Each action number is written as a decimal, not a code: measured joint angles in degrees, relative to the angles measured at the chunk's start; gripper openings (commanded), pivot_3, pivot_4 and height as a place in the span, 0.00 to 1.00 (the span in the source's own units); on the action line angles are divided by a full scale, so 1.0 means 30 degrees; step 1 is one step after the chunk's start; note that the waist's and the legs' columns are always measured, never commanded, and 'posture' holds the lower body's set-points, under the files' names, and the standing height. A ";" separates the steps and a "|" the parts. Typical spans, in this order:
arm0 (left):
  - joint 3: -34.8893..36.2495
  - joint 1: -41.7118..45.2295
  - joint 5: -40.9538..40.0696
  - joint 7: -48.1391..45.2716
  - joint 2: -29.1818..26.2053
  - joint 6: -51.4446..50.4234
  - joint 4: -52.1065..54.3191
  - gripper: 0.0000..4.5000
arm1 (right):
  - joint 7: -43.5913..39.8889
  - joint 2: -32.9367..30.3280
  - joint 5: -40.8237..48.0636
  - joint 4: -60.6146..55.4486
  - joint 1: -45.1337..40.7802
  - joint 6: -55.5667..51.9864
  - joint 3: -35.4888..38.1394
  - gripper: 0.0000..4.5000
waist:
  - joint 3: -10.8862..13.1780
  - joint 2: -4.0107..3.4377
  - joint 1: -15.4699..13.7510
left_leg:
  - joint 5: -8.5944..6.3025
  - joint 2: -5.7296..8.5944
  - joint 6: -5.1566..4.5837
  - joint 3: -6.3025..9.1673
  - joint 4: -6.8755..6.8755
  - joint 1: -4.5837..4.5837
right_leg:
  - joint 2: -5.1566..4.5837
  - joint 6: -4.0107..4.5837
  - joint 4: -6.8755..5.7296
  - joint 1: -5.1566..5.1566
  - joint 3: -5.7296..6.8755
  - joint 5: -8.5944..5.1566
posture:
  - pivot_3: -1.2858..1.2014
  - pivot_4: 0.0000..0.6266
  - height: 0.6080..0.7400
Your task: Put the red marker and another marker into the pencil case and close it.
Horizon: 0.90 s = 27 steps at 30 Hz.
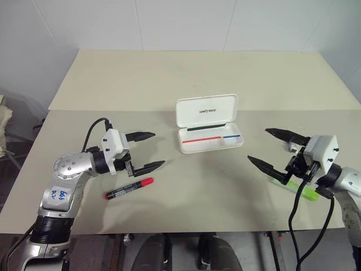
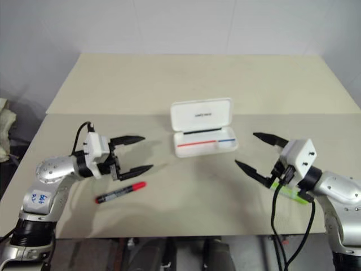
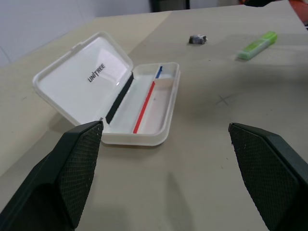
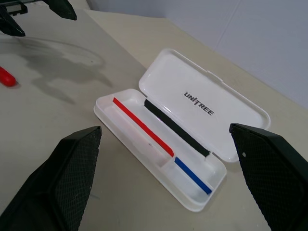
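- The left gripper (image 1: 145,151) hovers above the table (image 1: 169,79) with its two black fingers spread wide and nothing between them, pointing toward the middle of the table.
- The right gripper (image 1: 275,148) hangs on the opposite side, fingers likewise parted and empty, aimed inward.
- The red marker (image 1: 129,188) lies flat on the table just beside and below the left gripper's fingers, its red cap toward the centre.
- The lime-green marker (image 3: 257,45) lies on the table under the right gripper, partly hidden by it in the head views.
- The pencil case (image 1: 210,131) sits between the two grippers, well apart from both markers, lid raised, tray empty.
- A small grey object (image 3: 197,39) rests on the table near the green marker.
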<state>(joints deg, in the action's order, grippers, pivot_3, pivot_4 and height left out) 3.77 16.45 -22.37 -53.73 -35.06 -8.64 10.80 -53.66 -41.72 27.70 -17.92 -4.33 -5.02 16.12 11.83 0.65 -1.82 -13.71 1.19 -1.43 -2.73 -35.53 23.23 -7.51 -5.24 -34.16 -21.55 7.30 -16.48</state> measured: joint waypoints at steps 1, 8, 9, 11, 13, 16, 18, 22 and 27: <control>0.0003 0.0010 -0.0025 0.0027 0.0000 -0.0065 0.0027 0.99 | -0.0088 0.0088 0.0000 0.0043 -0.0354 0.0000 -0.0273 1.00 | 0.0000 -0.0001 0.0008 | 0.0000 0.0000 0.0000 -0.0003 -0.0002 0.0000 | 0.0001 -0.0001 -0.0002 0.0000 0.0001 0.0000 | 0.52 0.24 1.00; -0.0069 0.0331 -0.0020 -0.0068 0.0024 -0.0053 -0.0170 0.99 | -0.0445 0.0216 0.0053 0.0111 -0.0812 -0.0064 -0.0936 1.00 | 0.0000 -0.0001 -0.0069 | 0.0009 0.0000 0.0026 -0.0035 -0.0039 0.0012 | 0.0003 -0.0013 0.0000 -0.0002 -0.0009 0.0006 | 0.52 0.24 1.00; -0.0106 0.0439 -0.0020 -0.0066 0.0058 -0.0053 -0.0187 0.99 | -0.0461 0.0211 0.0122 0.0101 -0.0812 -0.0160 -0.0936 1.00 | 0.0000 0.0000 -0.0083 | 0.0005 0.0000 0.0026 -0.0042 -0.0045 0.0015 | 0.0003 -0.0021 0.0003 -0.0002 -0.0016 0.0010 | 0.52 0.24 1.00; -0.0170 0.0801 -0.0021 -0.0111 0.0132 -0.0054 -0.0335 0.99 | -0.0517 0.0164 0.0326 0.0030 -0.0810 -0.0514 -0.0934 1.00 | 0.0000 -0.0001 -0.0109 | -0.0009 0.0000 0.0012 -0.0050 -0.0059 0.0015 | 0.0002 -0.0029 0.0002 -0.0002 -0.0029 0.0015 | 0.52 0.24 1.00; -0.0262 0.1289 -0.0007 -0.0189 0.0218 -0.0034 -0.0705 0.99 | -0.0651 0.0078 0.0522 -0.0034 -0.0821 -0.0791 -0.0933 1.00 | 0.0000 -0.0001 -0.0153 | -0.0031 -0.0002 -0.0016 -0.0059 -0.0072 0.0012 | 0.0002 -0.0032 -0.0006 -0.0002 -0.0040 0.0017 | 0.52 0.24 1.00; -0.0669 0.1530 0.0251 -0.0256 0.0378 0.0189 -0.1013 0.99 | -0.0808 0.0011 0.0580 -0.0037 -0.0816 -0.0882 -0.0943 1.00 | 0.0000 -0.0001 -0.0217 | -0.0046 -0.0003 -0.0033 -0.0064 -0.0078 0.0012 | 0.0002 -0.0032 -0.0007 -0.0002 -0.0047 0.0018 | 0.52 0.24 1.00; -0.0958 0.1874 0.0701 -0.0142 0.0569 0.0438 -0.1476 0.85 | -0.0877 0.0012 0.0582 -0.0027 -0.0846 -0.0883 -0.1079 1.00 | 0.0000 -0.0001 -0.0272 | -0.0049 -0.0005 -0.0034 -0.0070 -0.0084 0.0012 | 0.0005 -0.0032 -0.0009 -0.0005 -0.0049 0.0018 | 0.52 0.24 1.00; -0.1424 0.2258 0.1102 -0.0093 0.0981 0.0805 -0.2026 0.56 | -0.0989 0.0056 0.0586 -0.0039 -0.0989 -0.0886 -0.1544 1.00 | 0.0000 -0.0001 -0.0306 | -0.0094 -0.0015 -0.0059 -0.0092 -0.0129 0.0015 | 0.0009 -0.0033 -0.0021 -0.0005 -0.0066 0.0018 | 0.52 0.24 1.00; -0.2500 0.3766 0.1673 -0.0424 0.1792 0.0915 -0.3498 0.56 | -0.1504 -0.0417 0.0913 -0.0246 -0.1230 -0.1301 -0.1520 1.00 | 0.0001 -0.0003 -0.0436 | -0.0133 -0.0011 -0.0113 -0.0118 -0.0196 0.0031 | 0.0005 -0.0081 -0.0012 0.0002 -0.0096 0.0044 | 0.52 0.24 1.00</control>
<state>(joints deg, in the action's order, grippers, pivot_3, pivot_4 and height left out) -3.73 27.75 -17.35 -55.00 -29.68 -5.89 0.31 -58.17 -42.97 30.44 -18.66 -8.02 -8.93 11.56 11.83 0.64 -3.13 -14.11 1.16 -1.77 -3.09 -36.12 23.33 -7.50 -5.48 -34.20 -21.55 7.01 -16.34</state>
